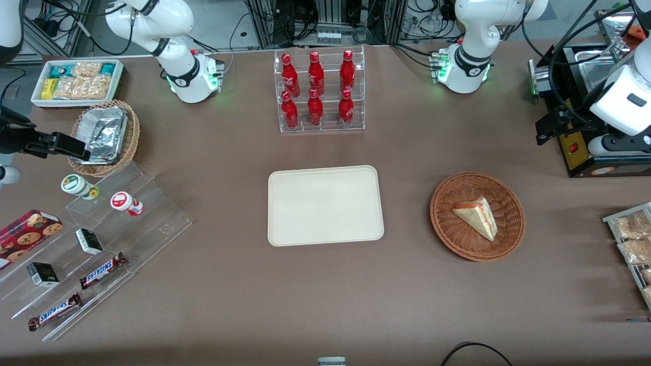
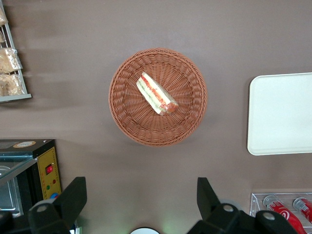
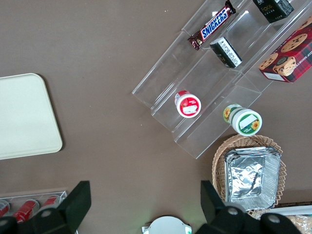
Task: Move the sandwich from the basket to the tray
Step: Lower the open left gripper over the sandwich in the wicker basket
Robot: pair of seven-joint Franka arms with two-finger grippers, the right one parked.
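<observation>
The sandwich (image 1: 476,217) (image 2: 157,93), a pale bread wedge with red-orange and green filling, lies in the round reddish-brown wicker basket (image 1: 447,203) (image 2: 131,112). Beside the basket, nearer the table's middle, lies the cream rectangular tray (image 1: 325,206) (image 2: 280,114) with nothing on it. My left gripper (image 1: 546,131) (image 2: 141,195) hangs high above the table, farther from the front camera than the basket and close to the black appliance. Its fingers (image 2: 73,195) stand wide open with only bare table between them.
A clear rack of red bottles (image 1: 319,91) stands farther back than the tray. A black appliance (image 1: 585,152) and a rack of bagged snacks (image 1: 633,239) sit at the working arm's end. Stepped acrylic shelves (image 1: 127,223), a tan basket with foil container (image 1: 104,137) and a white snack box (image 1: 79,81) fill the parked arm's end.
</observation>
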